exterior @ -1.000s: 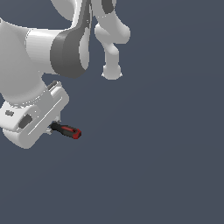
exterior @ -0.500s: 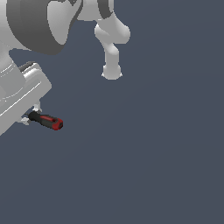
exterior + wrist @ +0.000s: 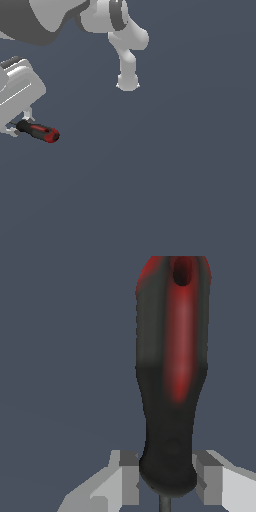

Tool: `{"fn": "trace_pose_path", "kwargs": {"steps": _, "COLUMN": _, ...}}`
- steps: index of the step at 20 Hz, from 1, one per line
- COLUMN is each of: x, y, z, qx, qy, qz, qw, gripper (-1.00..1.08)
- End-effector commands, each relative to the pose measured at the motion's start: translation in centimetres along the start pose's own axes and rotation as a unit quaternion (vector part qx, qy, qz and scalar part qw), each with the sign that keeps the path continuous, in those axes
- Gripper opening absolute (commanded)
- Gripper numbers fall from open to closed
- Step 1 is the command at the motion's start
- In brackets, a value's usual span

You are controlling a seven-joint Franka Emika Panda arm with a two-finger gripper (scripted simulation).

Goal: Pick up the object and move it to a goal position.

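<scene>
Grasp: the screwdriver point(image 3: 172, 376) is held at the shaft end of its black-and-red handle, pinched between the two fingers point(image 3: 125, 476) of the gripper point(image 3: 17, 125) | Place: carried at the exterior view's left edge, handle pointing right | Done: pick-up judged complete | Left: transfer to goal, no marker being visible; release.

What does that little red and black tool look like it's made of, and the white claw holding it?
The screwdriver has a handle that looks like matte moulded plastic or rubber, softly shaded without sharp glints. Its thin dark shaft suggests metal, though little shows. The gripper looks like smooth white painted plastic or metal with grey pads. As a render, materials are guesses.
</scene>
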State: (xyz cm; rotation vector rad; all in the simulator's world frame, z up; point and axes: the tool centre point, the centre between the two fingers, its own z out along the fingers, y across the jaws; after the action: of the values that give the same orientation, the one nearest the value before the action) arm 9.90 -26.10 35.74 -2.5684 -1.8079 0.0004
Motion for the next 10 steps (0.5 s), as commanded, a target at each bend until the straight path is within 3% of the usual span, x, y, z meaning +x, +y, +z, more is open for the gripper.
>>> {"fn": "trace_pose_path", "kwargs": {"steps": 1, "x": -0.21, "y": 0.12, "z": -0.45, "qx": 0.0, "qy": 0.0, "qz": 0.0, "qw": 1.0, "gripper": -1.0}}
{"fn": "trace_pose_path", "kwargs": {"steps": 10, "x": -0.48, "y": 0.3, "z": -0.95, "qx": 0.0, "qy": 0.0, "qz": 0.0, "qw": 1.0, "gripper": -1.0}}
